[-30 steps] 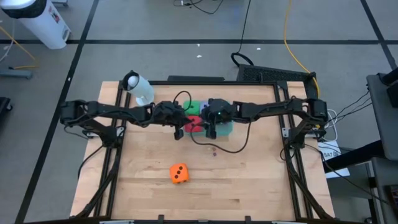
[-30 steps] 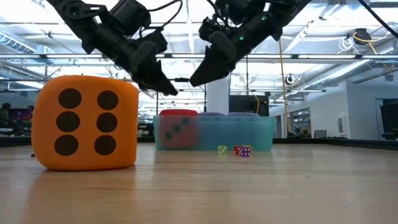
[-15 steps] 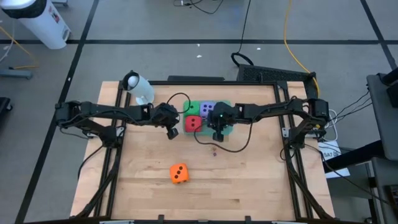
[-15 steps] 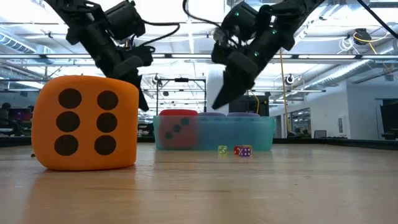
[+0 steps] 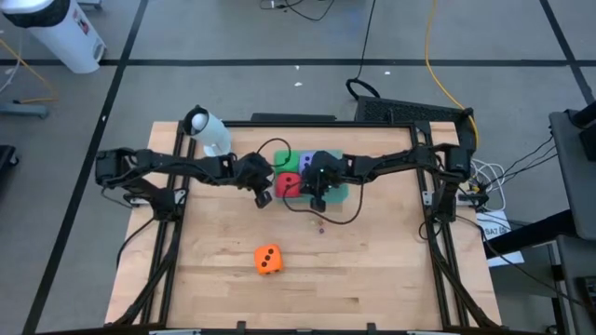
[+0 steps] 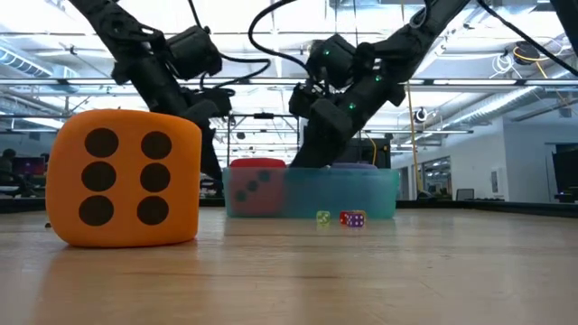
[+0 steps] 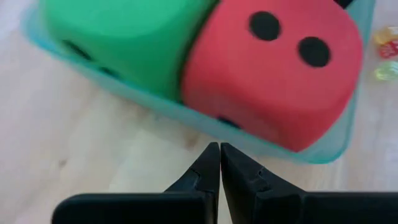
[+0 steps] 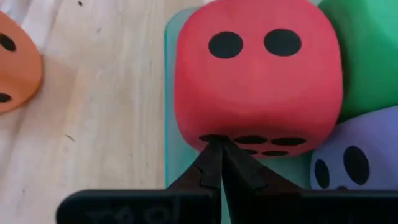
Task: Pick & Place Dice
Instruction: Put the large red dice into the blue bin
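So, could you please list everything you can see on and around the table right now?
orange die: one, orange with dark pips, alone on the bare wood nearest the table's front edge.
red die: one, red, in the tray, on the side toward the left arm.
green die: one, green, in the tray behind the red die.
purple die: one seen for certain, pale purple, in the tray beside the red die.
tray: one, clear teal, at the middle back of the table.
tiny dice: a few, yellow-green and red, on the wood just in front of the tray.
table: one, light wood.
left end effector: shut, empty, just outside the tray.
right end effector: shut, empty, over the tray at the red die.
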Tool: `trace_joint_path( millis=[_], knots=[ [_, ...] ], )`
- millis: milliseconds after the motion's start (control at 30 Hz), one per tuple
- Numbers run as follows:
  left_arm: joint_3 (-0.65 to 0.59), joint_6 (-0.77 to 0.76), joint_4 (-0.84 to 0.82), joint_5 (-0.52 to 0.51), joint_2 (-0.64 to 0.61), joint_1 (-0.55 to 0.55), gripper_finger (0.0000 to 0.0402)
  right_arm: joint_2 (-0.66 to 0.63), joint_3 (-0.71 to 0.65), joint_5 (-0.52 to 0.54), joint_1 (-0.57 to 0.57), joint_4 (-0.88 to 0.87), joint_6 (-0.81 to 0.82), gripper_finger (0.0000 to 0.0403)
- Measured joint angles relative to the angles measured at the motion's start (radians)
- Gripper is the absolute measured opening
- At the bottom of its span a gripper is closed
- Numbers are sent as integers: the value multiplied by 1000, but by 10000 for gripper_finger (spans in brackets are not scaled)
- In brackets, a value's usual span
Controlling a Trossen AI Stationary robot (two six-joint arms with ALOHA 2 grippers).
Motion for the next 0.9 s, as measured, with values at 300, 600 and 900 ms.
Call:
trace_joint_path(
  millis=[300,600,900],
  knots=[
    [-1,42,91,57,81,4,21,12,0,-8,-33,31,-14,0],
    [0,56,109,59,86,4,21,45,0,-7,-46,78,-46,0],
    [14,52,62,22,84,3,21,59,2,6,-41,98,-26,0]
  ],
)
